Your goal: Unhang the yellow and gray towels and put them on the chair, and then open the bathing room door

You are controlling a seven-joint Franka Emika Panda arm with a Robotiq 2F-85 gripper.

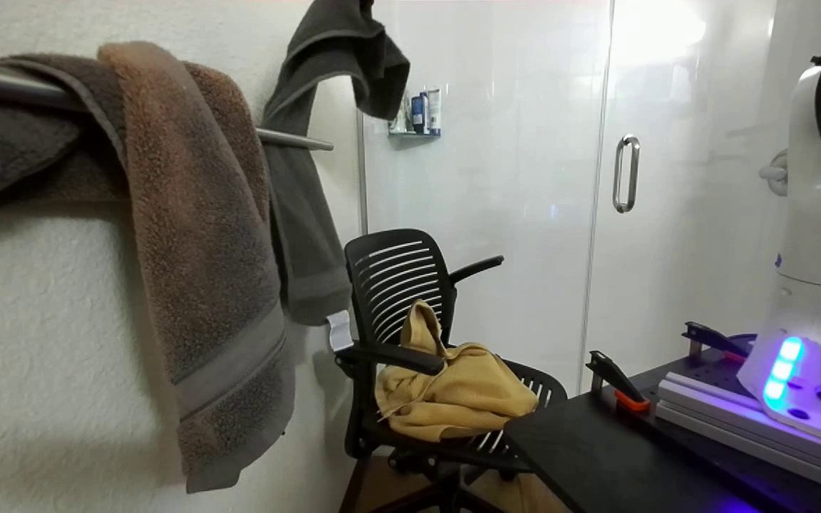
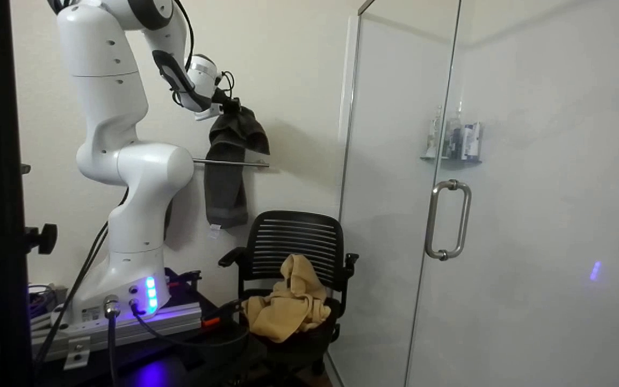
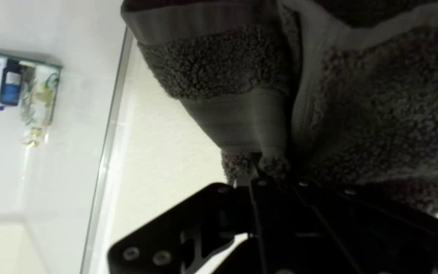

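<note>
Gray towel point(image 2: 227, 187) hangs pinched in the gripper point(image 2: 232, 106), how deeply too dark to tell, its tail behind the rail point(image 1: 298, 140). Pulled outward too low, it could snag and drop short of the chair point(image 2: 295, 234).

Mustard-yellow cloth towel point(image 1: 460, 399): we see it crumpled on the black slatted office chair point(image 1: 410, 358), lower centre.
Charcoal-gray cloth towel point(image 1: 300, 199): we see it hanging, upper centre.

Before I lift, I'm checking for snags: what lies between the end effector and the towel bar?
The gray towel: in an exterior view it stretches from the end effector down behind the towel bar.
</note>
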